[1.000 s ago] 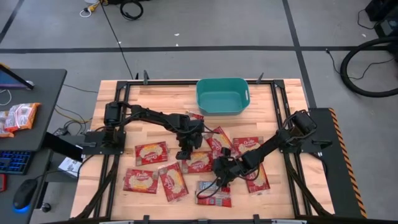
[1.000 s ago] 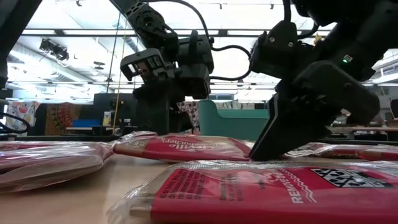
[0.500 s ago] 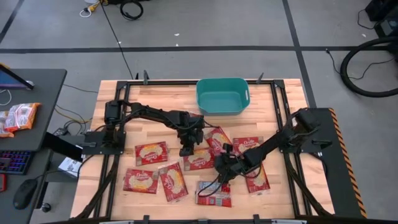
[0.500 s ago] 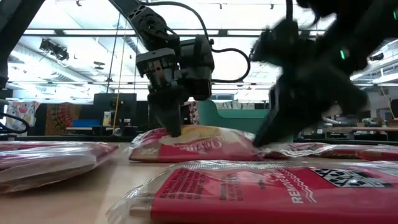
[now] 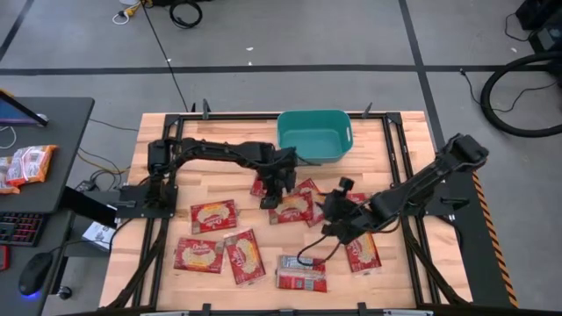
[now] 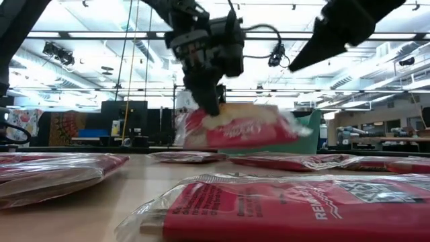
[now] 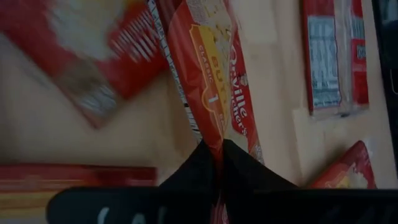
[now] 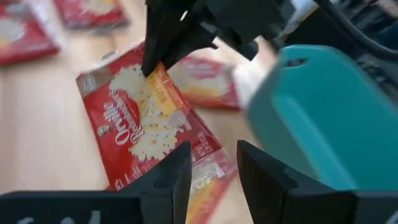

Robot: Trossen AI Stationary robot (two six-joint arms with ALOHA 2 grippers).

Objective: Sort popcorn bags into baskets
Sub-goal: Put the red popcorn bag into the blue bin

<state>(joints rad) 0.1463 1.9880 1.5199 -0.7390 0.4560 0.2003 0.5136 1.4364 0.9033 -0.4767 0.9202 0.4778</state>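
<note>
My left gripper (image 5: 272, 197) is near the table's middle, shut on a red popcorn bag (image 5: 294, 207) with a cream oval, which also shows lifted in the low view (image 6: 235, 128). My right gripper (image 8: 214, 174) hovers open and empty to the right of that bag, high in the low view (image 6: 336, 30). The teal basket (image 5: 285, 140) stands at the far middle of the table. Several more popcorn bags lie flat on the wood, among them one at the left (image 5: 215, 215) and one at the near edge (image 5: 301, 273). My left gripper pinches the bag's long edge (image 7: 214, 134) between its two fingers, beside the yellow label (image 8: 160, 84). The fingers (image 6: 209, 101) come from above, slanting down. The bag hangs below them, tilted, clear of the table.
Bags lie around the held one (image 5: 351, 204), (image 5: 362, 250), (image 5: 244, 256), (image 5: 198, 254). Black frame rails (image 5: 395, 167) run along the table's sides. A dark desk (image 5: 53, 123) at the left holds orange packets (image 5: 26, 165), a keyboard and a mouse.
My left gripper came down on a bag, shut on its edge and rose toward the basket; the bag is now lifted clear of the table. My right gripper left the bag under it and rose, swinging toward the table's right and far side.
</note>
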